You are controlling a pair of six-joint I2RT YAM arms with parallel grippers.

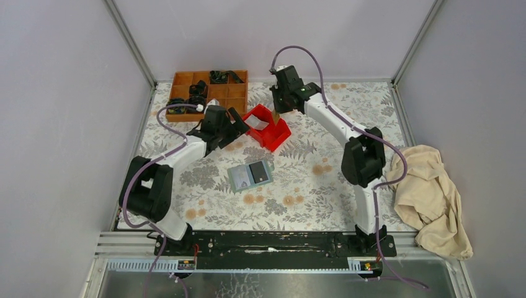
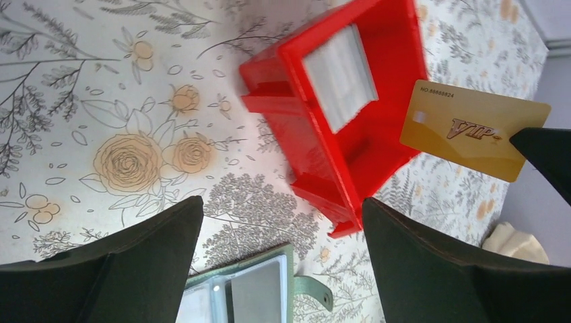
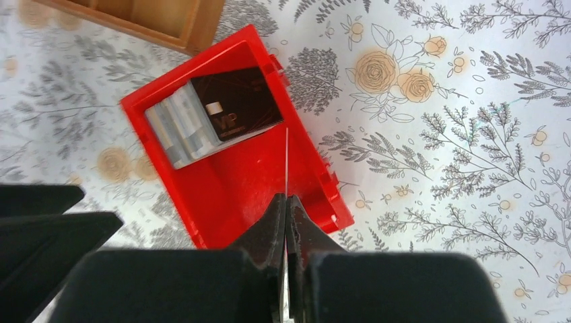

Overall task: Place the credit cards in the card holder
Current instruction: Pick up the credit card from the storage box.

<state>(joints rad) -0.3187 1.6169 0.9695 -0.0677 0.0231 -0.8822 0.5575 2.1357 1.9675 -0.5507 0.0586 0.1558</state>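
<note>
Floral tablecloth (image 1: 310, 198), grey walls (image 1: 62, 93), beige cloth (image 1: 431, 198) at right, left gripper (image 2: 281, 215) spread empty, right gripper (image 3: 286, 202) pinching gold VIP card (image 2: 471, 131)

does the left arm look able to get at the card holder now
Probably yes: its jaws are open and empty, the card holder lies uncovered close by, and the right arm, holding the yellow card, is away over the red bin.

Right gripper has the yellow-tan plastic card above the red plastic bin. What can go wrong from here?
The right gripper pinches the yellow-tan VIP card by one end; it may pivot or slip.
The open left gripper hovers beside the red bin, near the path to the sage-green bifold card holder; arms may clash.
The holder lies loose; inserting a card may shift it.
</note>
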